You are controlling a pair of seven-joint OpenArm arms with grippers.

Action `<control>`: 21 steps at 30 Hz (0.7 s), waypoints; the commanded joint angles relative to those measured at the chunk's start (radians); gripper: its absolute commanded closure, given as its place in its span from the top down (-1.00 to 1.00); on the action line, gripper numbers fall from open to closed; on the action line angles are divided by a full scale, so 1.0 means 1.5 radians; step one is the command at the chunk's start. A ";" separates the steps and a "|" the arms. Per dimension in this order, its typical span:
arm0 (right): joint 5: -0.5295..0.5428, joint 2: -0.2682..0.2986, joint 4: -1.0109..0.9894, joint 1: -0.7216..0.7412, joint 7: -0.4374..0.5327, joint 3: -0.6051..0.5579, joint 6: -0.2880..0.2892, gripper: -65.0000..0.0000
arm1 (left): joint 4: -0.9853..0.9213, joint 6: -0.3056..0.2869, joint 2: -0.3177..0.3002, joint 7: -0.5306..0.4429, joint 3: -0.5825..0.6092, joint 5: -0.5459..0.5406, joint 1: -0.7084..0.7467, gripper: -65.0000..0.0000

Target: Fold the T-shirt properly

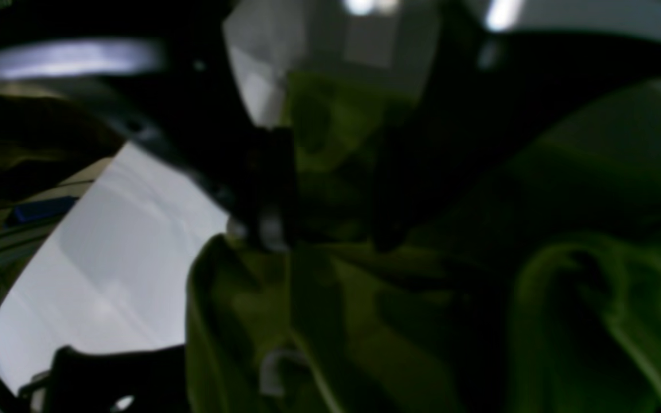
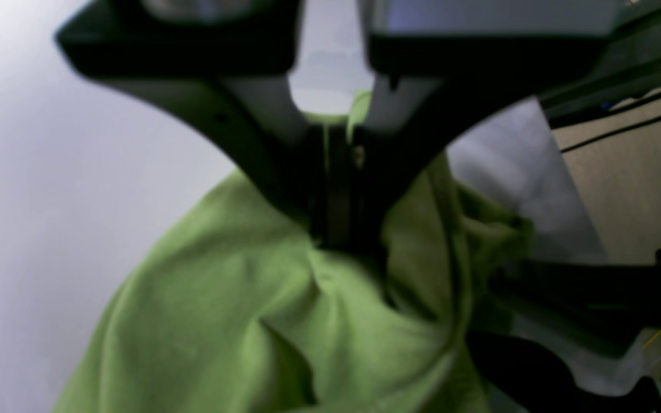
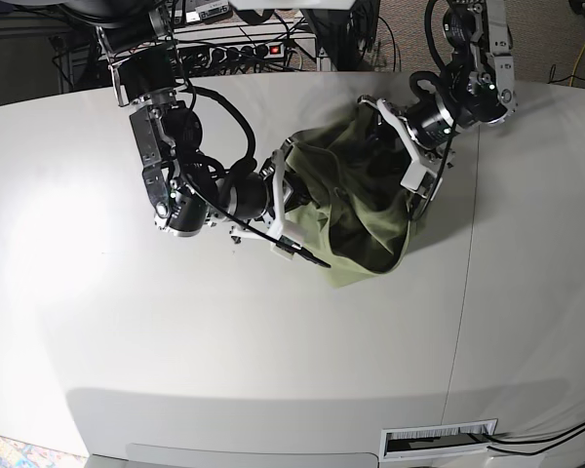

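The green T-shirt [image 3: 363,216] lies bunched and wrinkled on the white table [image 3: 175,341], right of centre. My right gripper [image 3: 291,213] is at the shirt's left edge. In the right wrist view, this gripper [image 2: 339,238] is shut on a fold of the T-shirt [image 2: 233,321], with cloth pinched between its dark fingers. My left gripper [image 3: 410,156] is over the shirt's upper right side with its jaws spread. In the left wrist view, this gripper [image 1: 327,229] stands open, and dim folds of the T-shirt [image 1: 365,327] show between and below its fingers.
A power strip and cables [image 3: 244,44] run behind the table's far edge. A seam [image 3: 468,292] crosses the table on the right. A slotted vent [image 3: 439,441] sits at the front edge. Bare white surface lies left of and in front of the shirt.
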 commanded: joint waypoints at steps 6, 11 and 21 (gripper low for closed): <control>0.010 0.000 0.010 0.015 0.012 0.002 0.001 -0.99 | 0.013 -0.004 0.000 -0.015 0.000 -0.069 -0.003 -0.13; 0.010 0.000 0.010 0.015 0.012 0.002 0.001 -0.99 | 0.013 0.024 0.004 -0.015 0.000 -0.084 -0.003 -0.13; 0.010 0.000 0.010 0.015 0.012 0.002 0.001 -0.99 | 0.013 0.052 0.004 -0.042 0.068 -0.032 0.003 -0.13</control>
